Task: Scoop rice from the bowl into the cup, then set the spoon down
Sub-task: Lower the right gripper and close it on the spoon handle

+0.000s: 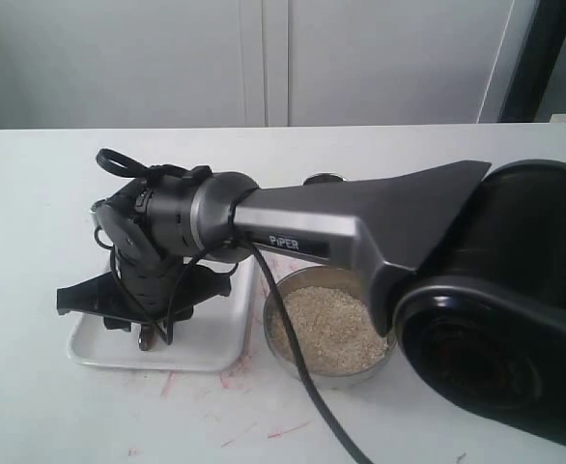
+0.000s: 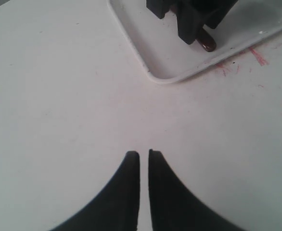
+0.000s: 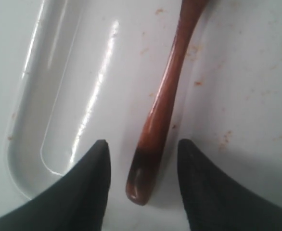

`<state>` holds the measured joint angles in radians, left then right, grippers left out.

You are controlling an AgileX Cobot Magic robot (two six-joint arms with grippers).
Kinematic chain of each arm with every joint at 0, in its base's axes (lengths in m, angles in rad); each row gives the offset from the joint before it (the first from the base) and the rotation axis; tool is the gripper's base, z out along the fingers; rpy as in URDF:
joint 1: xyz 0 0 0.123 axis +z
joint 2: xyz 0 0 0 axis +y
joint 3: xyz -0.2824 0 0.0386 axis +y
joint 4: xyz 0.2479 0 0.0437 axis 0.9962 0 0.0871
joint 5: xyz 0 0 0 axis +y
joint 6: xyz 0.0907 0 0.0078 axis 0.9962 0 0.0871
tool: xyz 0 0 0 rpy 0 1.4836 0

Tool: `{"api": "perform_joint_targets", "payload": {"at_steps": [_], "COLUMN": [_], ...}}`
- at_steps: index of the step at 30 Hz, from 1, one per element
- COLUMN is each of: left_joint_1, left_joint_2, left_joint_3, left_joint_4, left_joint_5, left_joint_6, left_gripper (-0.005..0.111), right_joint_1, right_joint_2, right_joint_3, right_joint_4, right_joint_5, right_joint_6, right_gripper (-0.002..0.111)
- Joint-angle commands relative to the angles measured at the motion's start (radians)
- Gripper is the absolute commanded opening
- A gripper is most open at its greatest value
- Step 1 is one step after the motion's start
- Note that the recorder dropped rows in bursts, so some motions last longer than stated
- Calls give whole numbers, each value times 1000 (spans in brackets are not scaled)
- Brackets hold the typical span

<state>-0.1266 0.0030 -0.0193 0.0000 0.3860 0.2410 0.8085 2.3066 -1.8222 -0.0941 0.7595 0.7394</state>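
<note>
The dark reddish-brown spoon lies in a white tray. Its handle end sits between the spread fingers of my right gripper, which is open, and neither finger touches it. In the exterior view the right arm reaches across to that tray, and the right gripper hangs low over it. The steel bowl beside the tray holds a heap of rice. Only the cup's rim peeks out behind the arm. My left gripper is shut and empty over bare table near the tray's corner; the spoon's tip shows there.
The right arm's black body fills the right side of the exterior view and spans the table above the bowl. A black cable hangs across the bowl's left rim. Faint red marks stain the white tabletop by the tray.
</note>
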Motion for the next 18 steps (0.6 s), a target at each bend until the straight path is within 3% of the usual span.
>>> {"api": "perform_joint_targets", "payload": {"at_steps": [1,11,18], "left_joint_1": [-5,-5,-5], "left_joint_2": [-3,-3,-3], "left_joint_3": [9,9,9], "left_joint_4": [0,0,0], "left_joint_5": [35,35,35], "left_joint_6": [-6,-6,-6], "left_gripper": [14,14,14], "right_joint_1": [-5,-5,-5], "right_joint_2": [5,7,10], "right_joint_3": [-4,-4,-4], "right_joint_4": [-17,-36,-36], "right_joint_5": [-6,0,-5], "right_joint_6": [2,-2,-6], "right_gripper": [43,31,31]}}
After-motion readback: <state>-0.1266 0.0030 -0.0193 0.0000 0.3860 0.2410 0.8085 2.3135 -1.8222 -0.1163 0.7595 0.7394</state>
